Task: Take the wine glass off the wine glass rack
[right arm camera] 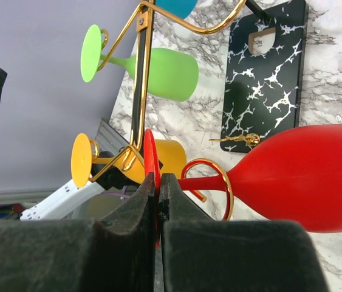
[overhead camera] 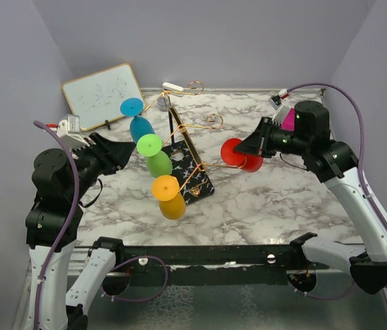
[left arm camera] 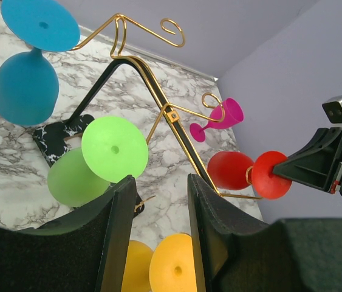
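The gold wire wine glass rack (overhead camera: 183,135) stands mid-table on its black speckled base (overhead camera: 194,180). A red wine glass (overhead camera: 247,157) hangs upside down on the rack's right arm, its stem inside a gold curl (right arm camera: 212,181). My right gripper (overhead camera: 243,146) is shut on the thin edge of this glass's round foot (right arm camera: 150,157), with the bowl (right arm camera: 307,176) to the right in the right wrist view. My left gripper (overhead camera: 127,152) is open and holds nothing. It hovers left of the rack beside the green glass (overhead camera: 156,157), its fingers (left arm camera: 122,207) apart.
Blue (overhead camera: 137,121), green and yellow (overhead camera: 170,198) glasses hang on the rack's left arms. A magenta glass (left arm camera: 218,118) stands at the back right. A framed whiteboard (overhead camera: 103,95) leans at the back left. Grey walls enclose the marble table (overhead camera: 275,206).
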`<action>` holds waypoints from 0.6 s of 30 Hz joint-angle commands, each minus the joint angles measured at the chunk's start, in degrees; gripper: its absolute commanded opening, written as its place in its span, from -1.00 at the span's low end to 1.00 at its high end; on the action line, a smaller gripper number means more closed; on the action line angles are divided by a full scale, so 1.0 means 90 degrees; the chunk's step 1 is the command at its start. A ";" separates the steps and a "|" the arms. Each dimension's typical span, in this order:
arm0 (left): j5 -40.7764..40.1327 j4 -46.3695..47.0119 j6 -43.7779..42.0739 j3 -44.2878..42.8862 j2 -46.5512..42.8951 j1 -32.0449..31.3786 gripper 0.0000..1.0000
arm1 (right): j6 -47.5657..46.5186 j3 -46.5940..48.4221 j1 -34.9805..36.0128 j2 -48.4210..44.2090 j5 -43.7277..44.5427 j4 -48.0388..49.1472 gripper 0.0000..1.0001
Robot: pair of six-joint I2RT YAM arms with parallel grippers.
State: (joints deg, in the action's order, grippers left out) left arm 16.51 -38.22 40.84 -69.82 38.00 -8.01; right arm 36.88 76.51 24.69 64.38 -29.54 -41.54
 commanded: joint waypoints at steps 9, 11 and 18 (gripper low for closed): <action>0.0114 0.0080 0.0053 0.0042 -0.0096 -0.0018 -0.16 | 0.0270 -0.0294 0.0030 -0.0568 -0.0167 0.0168 -0.98; 0.0126 0.0101 0.0066 0.0077 -0.0095 -0.0018 -0.16 | 0.0227 -0.0328 0.0030 -0.0601 -0.0349 0.0114 -0.98; 0.0137 0.0124 0.0093 0.0128 -0.0109 -0.0018 -0.16 | 0.0083 -0.0426 0.0030 -0.0582 -0.0942 0.0034 -0.98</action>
State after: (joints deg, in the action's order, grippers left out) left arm 16.53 -38.22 41.15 -68.88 37.76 -8.01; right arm 38.72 73.49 24.80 59.75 -32.95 -41.58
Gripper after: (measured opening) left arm 0.422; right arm 0.020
